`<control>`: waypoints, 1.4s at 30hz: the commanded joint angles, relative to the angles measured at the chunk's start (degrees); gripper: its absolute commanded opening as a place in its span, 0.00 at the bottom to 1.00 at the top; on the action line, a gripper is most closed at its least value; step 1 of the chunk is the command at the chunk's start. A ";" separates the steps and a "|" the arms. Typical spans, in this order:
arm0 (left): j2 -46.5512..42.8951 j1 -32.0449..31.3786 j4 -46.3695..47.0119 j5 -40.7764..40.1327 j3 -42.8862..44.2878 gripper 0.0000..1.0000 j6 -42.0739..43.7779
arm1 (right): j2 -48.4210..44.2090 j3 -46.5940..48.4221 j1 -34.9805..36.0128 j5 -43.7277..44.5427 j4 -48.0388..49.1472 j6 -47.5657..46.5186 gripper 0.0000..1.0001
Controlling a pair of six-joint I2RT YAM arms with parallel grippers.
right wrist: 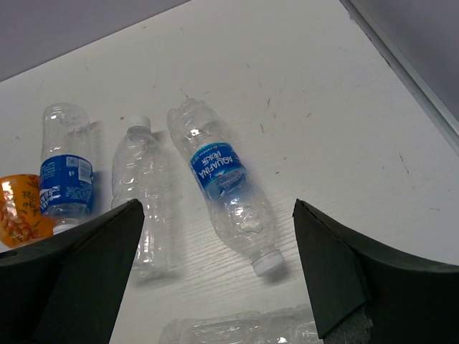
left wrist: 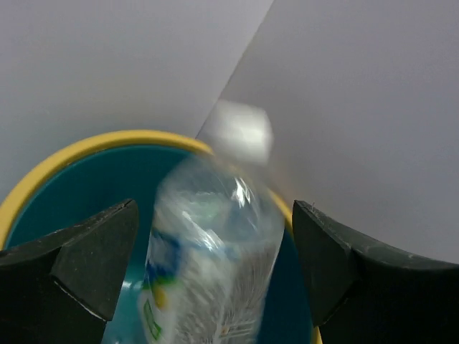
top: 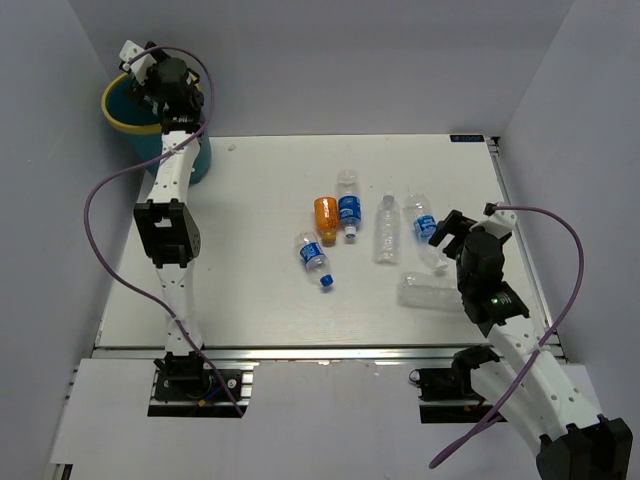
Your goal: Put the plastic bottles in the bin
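The teal bin with a yellow rim (top: pixel 118 122) stands at the far left corner. My left gripper (top: pixel 138 78) hovers over it, open. In the left wrist view a blurred clear bottle (left wrist: pixel 208 265) with a blue-green label hangs loose between the spread fingers (left wrist: pixel 86 251), over the bin (left wrist: pixel 64 186). On the table lie an orange bottle (top: pixel 325 218), three blue-labelled bottles (top: pixel 349 205) (top: pixel 314 255) (top: pixel 424 225), a clear unlabelled one (top: pixel 386 228) and a larger clear one (top: pixel 430 292). My right gripper (top: pixel 445 232) is open above the Aquafina bottle (right wrist: pixel 222 186).
The white table (top: pixel 250 290) is walled by grey panels at the back and sides. A metal rail (top: pixel 330 350) runs along the near edge. The right wrist view also shows the unlabelled bottle (right wrist: pixel 143 193), the orange one (right wrist: pixel 18 211) and the larger clear one (right wrist: pixel 237 330).
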 commanded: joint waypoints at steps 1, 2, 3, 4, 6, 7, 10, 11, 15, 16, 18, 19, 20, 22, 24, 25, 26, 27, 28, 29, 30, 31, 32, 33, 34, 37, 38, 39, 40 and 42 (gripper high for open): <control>-5.84 -0.14 7.17 -2.29 1.62 0.98 2.99 | -0.63 -0.16 -0.31 1.91 0.73 -1.83 0.89; -6.10 -0.14 6.91 -1.42 1.62 0.98 2.99 | -0.72 -0.07 -0.31 1.39 0.73 -2.09 0.89; -6.89 -0.14 6.65 -0.80 1.62 0.98 3.17 | -0.63 0.10 -0.31 0.51 0.65 -2.18 0.89; -7.42 -0.14 6.21 -0.27 1.62 0.98 3.17 | -0.63 0.28 -0.31 -0.11 0.65 -2.27 0.89; -8.56 -0.14 5.07 1.66 1.44 0.98 3.61 | -0.46 0.28 -0.31 -1.86 0.73 -2.45 0.89; -9.78 -0.14 4.45 2.10 1.44 0.98 3.61 | -0.45 0.37 -0.31 -2.48 0.73 -2.53 0.89; -13.64 -0.14 -3.51 7.10 1.10 0.98 1.07 | 0.07 0.80 -0.31 -5.29 0.91 -2.80 0.89; -15.05 -0.32 -6.25 9.20 0.83 0.98 0.01 | 0.33 0.98 -0.31 -6.17 0.73 -2.97 0.90; -24.45 -5.05 -20.66 21.76 -8.97 0.98 -4.04 | 2.79 2.30 -0.31 -8.81 -1.46 -2.19 0.89; -26.65 -6.63 -25.65 21.88 -12.15 0.98 -6.04 | 3.23 2.39 -0.31 -9.08 -1.99 -1.57 0.89; -33.41 -11.64 -28.24 25.71 -25.61 0.98 -9.47 | 4.81 2.82 -0.31 -9.34 -2.78 -0.52 0.89; -35.79 -12.96 -27.03 28.53 -30.93 0.98 -10.88 | 5.34 3.09 -0.31 -9.52 -3.39 0.27 0.89; -40.25 -15.85 -25.97 30.74 -36.03 0.98 -11.85 | 6.39 3.96 -0.31 -9.43 -4.96 0.71 0.89; -43.97 -18.41 -23.16 33.56 -49.27 0.98 -14.66 | 7.36 4.93 -0.31 -8.55 -6.90 2.03 0.89; -48.00 -20.79 -23.85 34.88 -55.57 0.98 -17.47 | 8.15 5.64 -0.40 -7.42 -8.93 3.18 0.89; -48.99 -21.23 -24.81 36.19 -60.82 0.98 -19.66 | 8.33 5.64 -0.48 -6.97 -9.63 3.70 0.89; -49.78 -21.76 -25.34 38.90 -63.22 0.98 -21.34 | 8.33 5.47 -0.40 -6.53 -10.25 4.49 0.89; -51.00 -21.94 -25.61 40.41 -65.42 0.98 -22.66 | 8.25 4.94 -0.40 -5.66 -10.69 4.67 0.89; -51.19 -22.03 -24.31 42.77 -67.70 0.98 -23.98 | 8.07 4.59 -0.40 -5.39 -10.69 4.76 0.89; -50.93 -22.11 -25.16 45.84 -69.81 0.98 -25.21 | 7.90 4.32 -0.48 -5.04 -10.69 4.85 0.89; -50.23 -22.29 -27.09 46.66 -69.83 0.98 -26.26 | 7.55 3.89 -0.49 -4.69 -10.95 5.11 0.89; -48.22 -22.55 -30.15 47.97 -69.66 0.98 -26.36 | 7.37 3.62 -0.49 -4.77 -11.04 5.20 0.89; -47.33 -23.51 -31.57 48.85 -69.75 0.98 -27.06 | 6.85 3.44 -0.49 -4.86 -11.04 5.20 0.89; -46.63 -24.22 -32.37 48.51 -70.36 0.98 -27.76 | 6.67 3.27 -0.49 -4.77 -10.87 5.03 0.89; -45.93 -24.92 -30.99 49.56 -71.49 0.98 -28.03 | 6.49 3.18 -0.49 -4.42 -10.78 4.94 0.89; -44.69 -28.61 -28.34 52.99 -74.84 0.98 -29.26 | 6.40 3.00 -0.57 -3.28 -10.60 4.76 0.89; -43.47 -30.27 -28.60 52.65 -75.02 0.98 -29.96 | 6.49 3.00 -0.66 -3.37 -10.43 4.59 0.89; -42.76 -30.98 -28.42 52.73 -75.37 0.98 -30.14 | 6.49 3.00 -0.66 -4.41 -10.34 4.41 0.89; -42.06 -31.43 -27.64 53.17 -75.63 0.98 -30.66 | 6.66 2.92 -0.57 -5.03 -10.34 4.24 0.89; -39.51 -31.87 -26.32 54.57 -76.60 0.98 -31.46 | 6.32 2.48 -0.57 -5.82 -10.25 4.23 0.89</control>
